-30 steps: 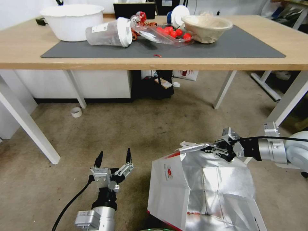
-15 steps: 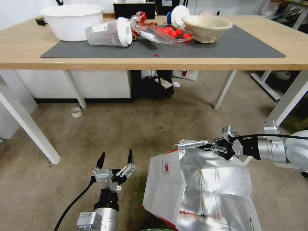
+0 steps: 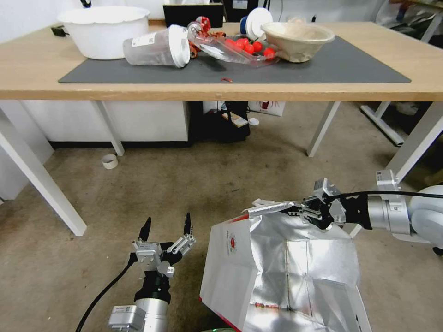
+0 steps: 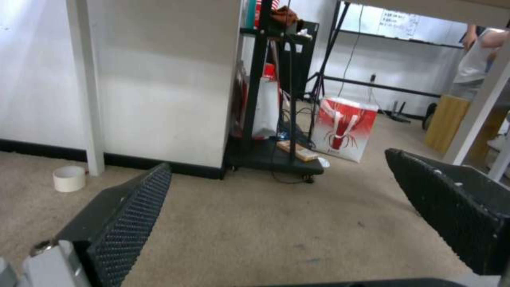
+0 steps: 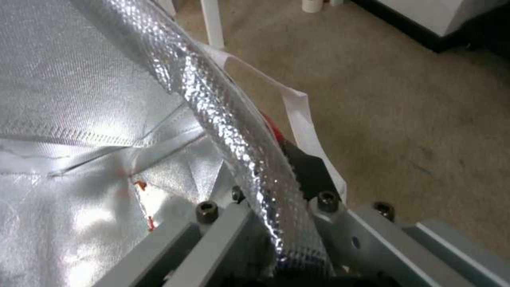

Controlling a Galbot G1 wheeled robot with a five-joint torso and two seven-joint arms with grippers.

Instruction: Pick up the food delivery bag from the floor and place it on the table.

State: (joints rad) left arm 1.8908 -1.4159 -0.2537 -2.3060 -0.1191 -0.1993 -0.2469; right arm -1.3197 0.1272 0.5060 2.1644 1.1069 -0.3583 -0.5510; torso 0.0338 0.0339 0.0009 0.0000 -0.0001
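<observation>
1. While the food delivery bag (image 3: 277,272) sat on the floor (image 3: 194,184) short of the table (image 3: 27,69), the right gripper (image 3: 295,211) clenched its foil rim.
2. Up close, the right wrist camera showed the white strap handle (image 5: 305,127).
3. Beside the bag, the left gripper (image 3: 166,228) hung spread wide.
4. A red round logo (image 3: 233,240) was unreadable.

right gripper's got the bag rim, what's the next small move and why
Probably a slow lift straight up. The right gripper is shut on the foil-lined rim of the food delivery bag, whose base is low by the floor, well below the table. The left gripper hangs open beside it, touching nothing.
</observation>
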